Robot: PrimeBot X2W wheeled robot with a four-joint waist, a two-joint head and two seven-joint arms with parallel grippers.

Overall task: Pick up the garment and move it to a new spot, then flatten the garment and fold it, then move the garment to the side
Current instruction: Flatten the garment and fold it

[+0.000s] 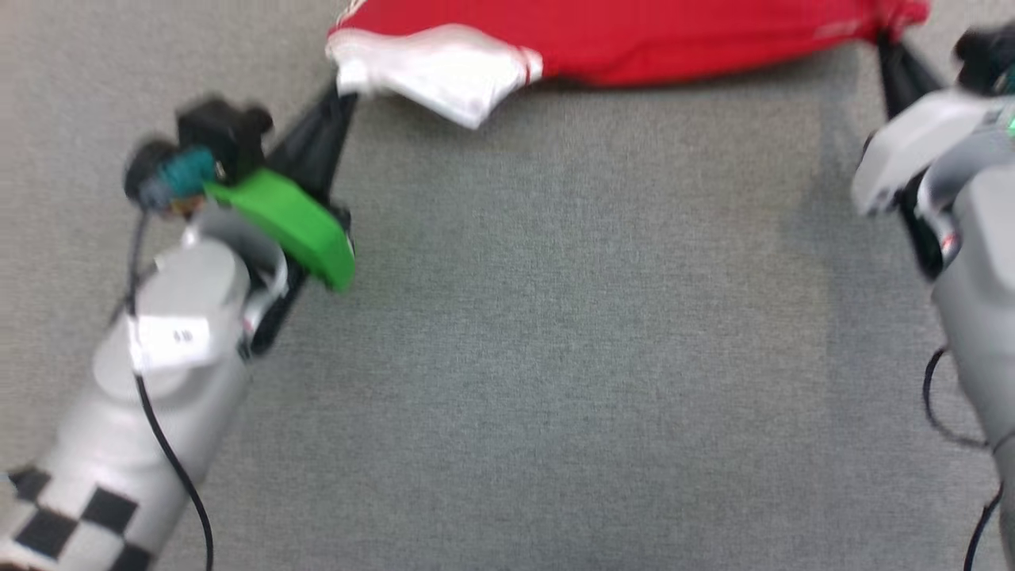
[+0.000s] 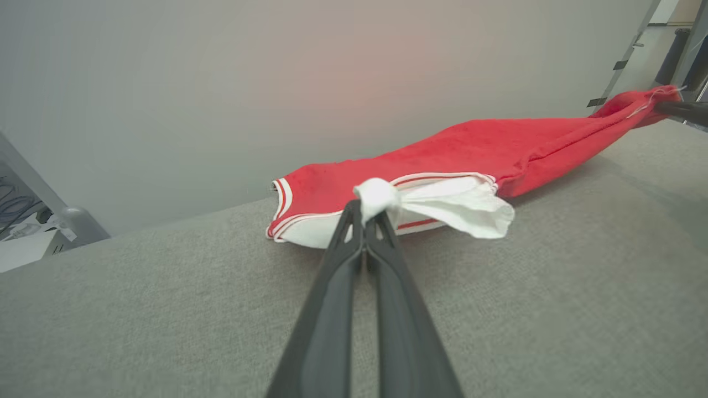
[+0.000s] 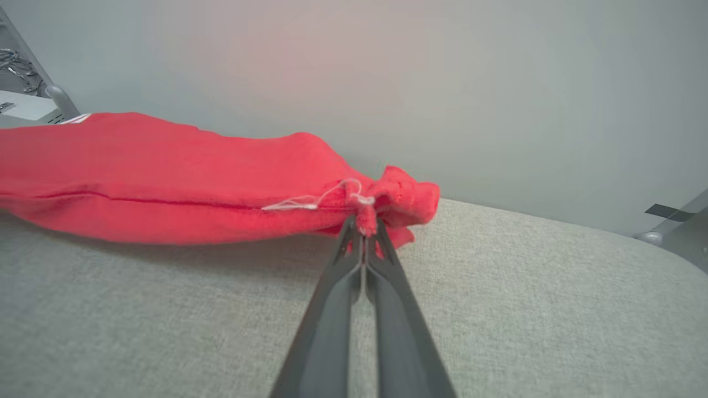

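Left claw point(image 2: 367, 214) grips the garment point(image 1: 674, 40) by its white sleeve, right claw point(image 3: 365, 224) its red end; long axis left-right.

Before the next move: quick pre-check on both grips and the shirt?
1. Grip of the left gripper on the white sleeve of the garment: ok, shut on it.
2. Grip of the right gripper on the bunched red end: ok, shut on it.
3. Cloth taut between the two grips: ok.
4. Cloth spread flat on the grey surface: not ok, gathered into a long roll.
5. Which side the print faces: cannot tell.
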